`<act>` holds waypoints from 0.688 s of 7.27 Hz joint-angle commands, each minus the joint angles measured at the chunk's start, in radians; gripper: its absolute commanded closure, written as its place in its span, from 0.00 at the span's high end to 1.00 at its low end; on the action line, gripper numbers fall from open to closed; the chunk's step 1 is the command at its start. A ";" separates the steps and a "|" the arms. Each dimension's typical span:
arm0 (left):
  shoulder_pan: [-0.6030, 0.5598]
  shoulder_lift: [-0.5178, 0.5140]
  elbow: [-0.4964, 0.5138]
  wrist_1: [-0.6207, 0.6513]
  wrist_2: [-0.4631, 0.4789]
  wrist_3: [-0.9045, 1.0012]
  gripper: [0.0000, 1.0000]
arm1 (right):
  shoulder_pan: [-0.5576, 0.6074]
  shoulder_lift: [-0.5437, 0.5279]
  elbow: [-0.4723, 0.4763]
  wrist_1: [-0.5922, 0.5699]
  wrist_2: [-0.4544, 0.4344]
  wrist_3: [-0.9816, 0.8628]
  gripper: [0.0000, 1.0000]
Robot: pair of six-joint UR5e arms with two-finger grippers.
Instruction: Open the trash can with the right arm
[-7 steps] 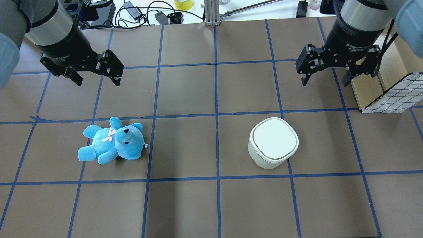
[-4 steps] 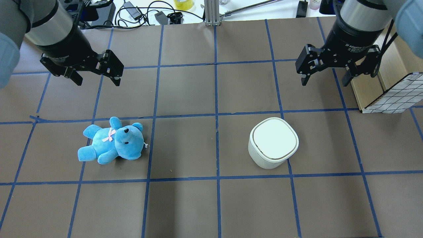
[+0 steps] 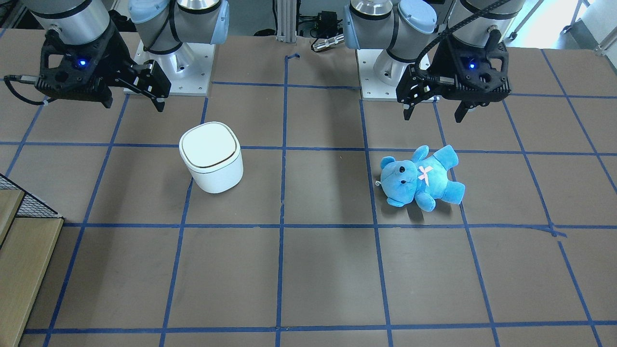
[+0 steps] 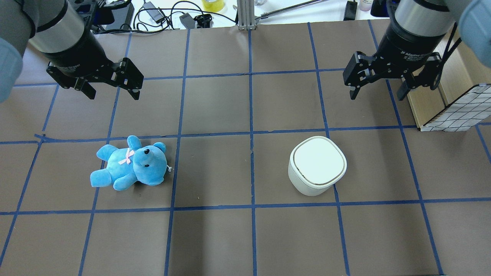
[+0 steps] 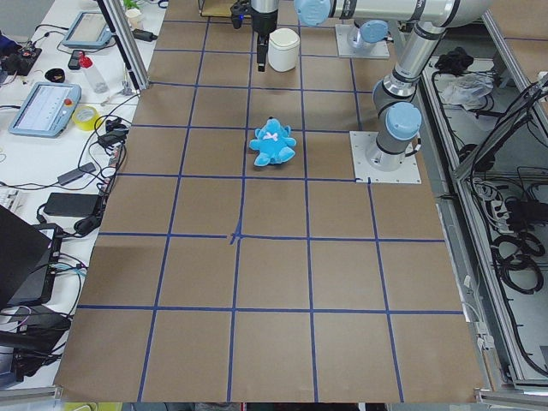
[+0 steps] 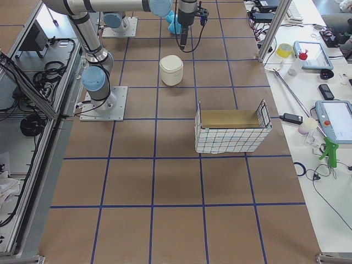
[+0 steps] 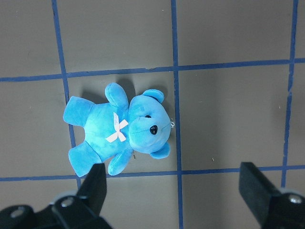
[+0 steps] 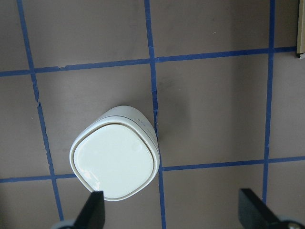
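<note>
Trash can [image 4: 317,165] stood upright on table [image 4: 215,115], right half, lid shut. Right gripper [image 4: 376,96] hung above, jaws wide, empty, not touching can. Left gripper [image 4: 114,96] also wide, above teddy bear [image 4: 130,164].

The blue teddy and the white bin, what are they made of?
The teddy looks like soft plush fabric: fuzzy, matte, squashy shape. The trash can looks like smooth hard plastic, probably: even white, faint sheen, crisp rounded edges.

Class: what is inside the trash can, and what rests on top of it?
The trash can has its flat lid shut, so the inside is hidden. Nothing rests on the lid.
</note>
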 commanded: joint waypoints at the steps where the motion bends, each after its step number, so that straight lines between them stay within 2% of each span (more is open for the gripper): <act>1: -0.010 -0.006 0.000 0.000 -0.025 0.001 1.00 | 0.000 0.000 0.000 -0.004 0.001 0.002 1.00; 5: -0.011 -0.011 0.000 0.005 -0.046 0.001 1.00 | 0.012 -0.002 -0.003 -0.008 0.017 0.071 1.00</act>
